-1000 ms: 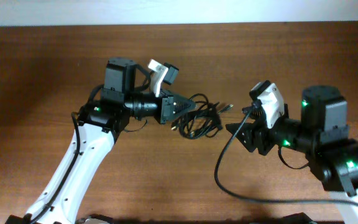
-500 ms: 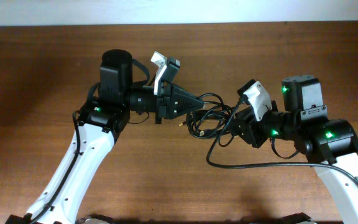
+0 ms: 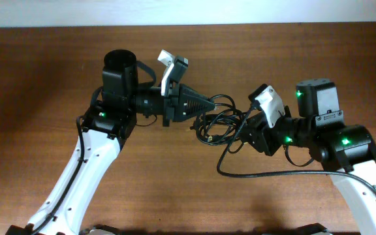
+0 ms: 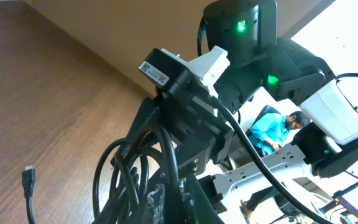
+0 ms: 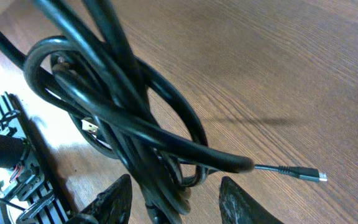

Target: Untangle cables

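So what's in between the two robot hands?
A tangled bunch of black cables sits between the left gripper, shut on it, and the right gripper, whose open fingers straddle it. The overhead view shows it.

Looped cables point(image 4: 135, 165) bunched at R pincer point(image 4: 182, 149); plug point(image 4: 28, 177) hangs over tbl point(image 4: 48, 106).

The left arm point(image 3: 87, 163) and right arm point(image 3: 354, 202) are showing white shells, black joint housings and green lights point(image 3: 346, 140). A thick black cable point(image 3: 266, 173) is hanging from the right arm, and the left gripper point(image 3: 211, 104) is tapering black.
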You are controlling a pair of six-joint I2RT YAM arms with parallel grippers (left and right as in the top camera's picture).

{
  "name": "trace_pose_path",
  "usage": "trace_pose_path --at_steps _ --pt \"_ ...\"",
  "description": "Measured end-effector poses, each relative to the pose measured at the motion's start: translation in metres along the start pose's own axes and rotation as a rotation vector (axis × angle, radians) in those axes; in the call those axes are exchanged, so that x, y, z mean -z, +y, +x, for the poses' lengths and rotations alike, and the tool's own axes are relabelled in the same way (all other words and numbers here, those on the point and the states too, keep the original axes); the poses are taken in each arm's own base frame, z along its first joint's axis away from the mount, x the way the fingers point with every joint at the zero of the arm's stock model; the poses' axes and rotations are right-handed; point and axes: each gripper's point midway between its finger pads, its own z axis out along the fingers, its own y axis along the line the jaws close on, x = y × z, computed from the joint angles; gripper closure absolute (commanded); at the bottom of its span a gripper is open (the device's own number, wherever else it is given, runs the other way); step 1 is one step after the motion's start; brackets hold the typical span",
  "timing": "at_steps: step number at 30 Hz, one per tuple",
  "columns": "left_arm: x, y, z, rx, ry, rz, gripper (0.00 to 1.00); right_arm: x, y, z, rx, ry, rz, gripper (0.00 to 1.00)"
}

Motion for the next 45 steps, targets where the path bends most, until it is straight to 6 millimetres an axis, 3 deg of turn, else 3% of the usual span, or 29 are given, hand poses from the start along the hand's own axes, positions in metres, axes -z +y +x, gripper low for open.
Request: trace_pose_path --at_steps 2,14,21,28,32,35,40,45 --pt "0.000 0.000 0.000 0.006 0.000 0.000 1.00 0.000 0.004 -0.003 0.025 -0.013 -0.024 0.69" --pt "0.000 -0.001 0.000 0.041 0.001 0.003 1.00 -0.002 0.015 -0.006 0.052 -0.031 -0.102 0.69" --pt "0.000 -0.001 -0.002 0.032 -0.004 0.003 1.00 -0.017 0.011 -0.002 0.021 0.006 -0.147 0.96" --pt "0.000 0.004 -0.004 0.033 -0.016 -0.027 1.00 -0.016 0.014 -0.003 0.028 -0.001 -0.165 0.96" --pt "0.002 0.023 0.000 0.115 -0.028 -0.124 1.00 -0.015 0.018 -0.004 0.029 -0.009 -0.185 0.96" --pt "0.007 0.051 0.014 0.240 -0.032 -0.280 1.00 -0.008 0.026 -0.007 0.044 -0.035 -0.202 0.96" --pt "0.025 0.090 0.033 0.393 -0.046 -0.532 1.00 0.024 0.048 -0.017 0.125 -0.131 -0.185 0.96" --pt "0.033 0.102 0.037 0.426 -0.059 -0.617 1.00 0.042 0.048 -0.015 0.122 -0.155 -0.096 0.96"
